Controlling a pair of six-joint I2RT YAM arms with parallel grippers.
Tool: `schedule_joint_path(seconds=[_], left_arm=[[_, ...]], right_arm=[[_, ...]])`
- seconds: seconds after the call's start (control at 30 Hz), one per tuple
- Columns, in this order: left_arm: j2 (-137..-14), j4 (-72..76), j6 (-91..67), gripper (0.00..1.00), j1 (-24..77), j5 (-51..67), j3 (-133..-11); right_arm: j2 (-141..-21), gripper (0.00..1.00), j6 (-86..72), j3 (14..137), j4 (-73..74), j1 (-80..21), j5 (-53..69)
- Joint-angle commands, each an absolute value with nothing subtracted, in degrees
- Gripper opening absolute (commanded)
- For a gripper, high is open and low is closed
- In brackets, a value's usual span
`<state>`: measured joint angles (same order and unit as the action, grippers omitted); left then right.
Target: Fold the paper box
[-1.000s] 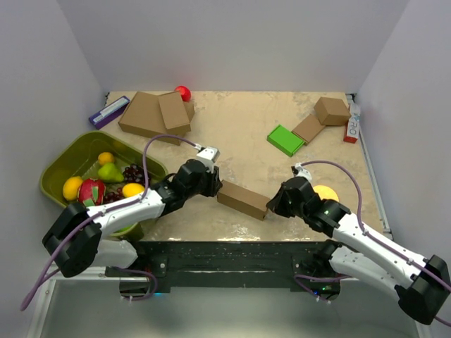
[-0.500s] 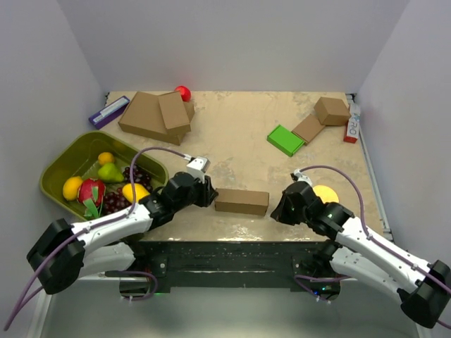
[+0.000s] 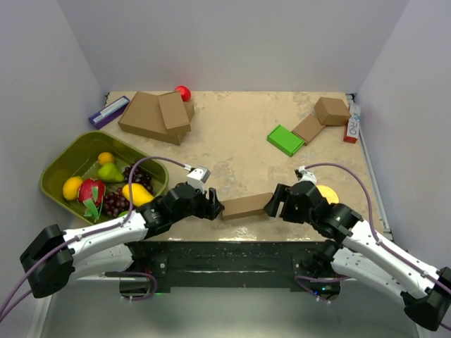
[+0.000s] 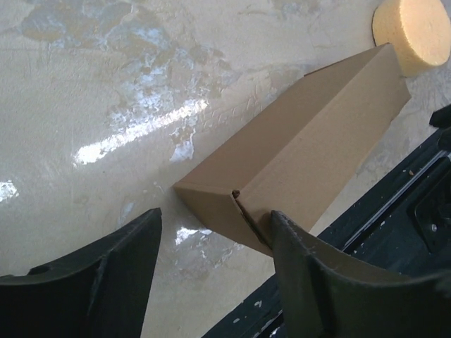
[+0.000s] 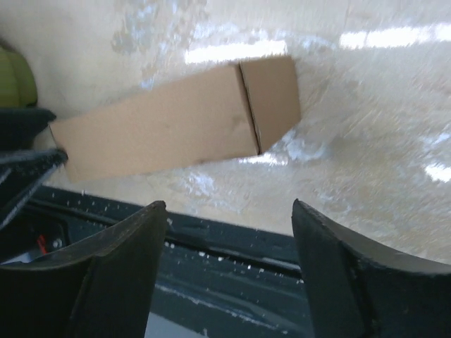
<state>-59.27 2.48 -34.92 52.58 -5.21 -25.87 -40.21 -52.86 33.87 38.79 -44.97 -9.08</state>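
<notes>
Paper box (image 3: 245,206) lies flat on the worktop (image 3: 239,134) near its 6 o'clock edge, a long closed brown cardboard block with its length running roughly from 9 to 3 o'clock in the top view.

The left end effector (image 3: 211,206) sits at the paper box's 9 o'clock end. In the left wrist view its fingers (image 4: 91,282) stand well apart, and the near corner of the box (image 4: 303,148) reaches in between them. One finger is clear of the cardboard. The other overlaps the box's lower edge, but whether it touches cannot be told.

The right end effector (image 3: 273,204) is at the 3 o'clock end. In the right wrist view its fingers (image 5: 106,282) are also spread wide, and the box (image 5: 176,116) lies beyond the tips, not between them. Neither end effector clamps anything.

A yellow round disc (image 3: 325,191) rests just past the right end effector at about 2 o'clock from the box; it also shows in the left wrist view (image 4: 412,32) beyond the box's far end.

A green tray (image 3: 63,158) holding fruit (image 3: 91,190) sits at the worktop's 9 o'clock side. The stacked brown boxes (image 3: 151,113) and a red ball (image 3: 182,92) are at about 11 o'clock. A green block (image 3: 285,139) and a small brown box (image 3: 331,110) are at about 1 o'clock, all well apart from the paper box.
</notes>
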Motion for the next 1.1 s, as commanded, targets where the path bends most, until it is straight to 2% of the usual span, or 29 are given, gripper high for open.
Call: schedule_joint_path(seconds=[0.0, 0.23, 0.3, 0.43, 0.63, 0.83, 1.07], left_arm=[[-58.45, -1.67, -37.0, 0.73, 53.0, -4.58, -25.58], [-57.83, 1.75, -38.58, 0.79, 53.0, -3.17, -23.82], [-58.18, 2.81, -38.76, 0.77, 53.0, -2.03, -22.86], [-59.06, 3.69, -38.76, 0.75, 53.52, -0.35, -21.1], [-57.22, 3.78, -37.19, 0.78, 54.05, 1.58, -20.12], [-60.72, 2.28, -29.99, 0.89, 53.7, -2.37, -28.46], [-67.14, 5.53, -25.4, 0.93, 46.51, 2.17, -37.52]], right_arm=[[-43.67, 0.8, -50.81, 38.93, 36.83, -44.39, -17.75], [-46.41, 0.81, -44.56, 36.04, 28.93, -40.26, -15.39], [-46.23, 0.77, -44.65, 35.16, 28.92, -39.9, -14.33], [-43.95, 0.77, -45.79, 35.16, 32.77, -39.9, -14.33], [-39.29, 0.88, -45.88, 37.0, 38.05, -39.9, -14.59], [-42.27, 0.98, -42.99, 37.7, 32.72, -39.9, -13.27], [-48.42, 0.99, -36.84, 39.38, 25.06, -34.92, -11.7]])
